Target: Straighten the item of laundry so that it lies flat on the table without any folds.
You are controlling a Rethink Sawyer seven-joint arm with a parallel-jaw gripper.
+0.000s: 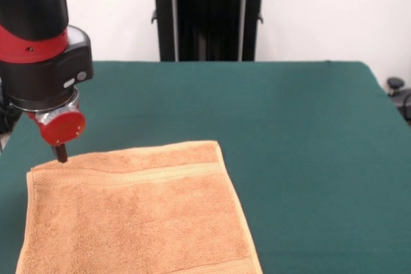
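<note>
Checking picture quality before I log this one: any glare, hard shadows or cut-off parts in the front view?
Front view: even light, no glare on the table; only a faint shadow along the towel right edge; the towel's near end runs off the bottom edge; the gripper is sharp enough, small and dark at the towel's far-left corner.
</note>
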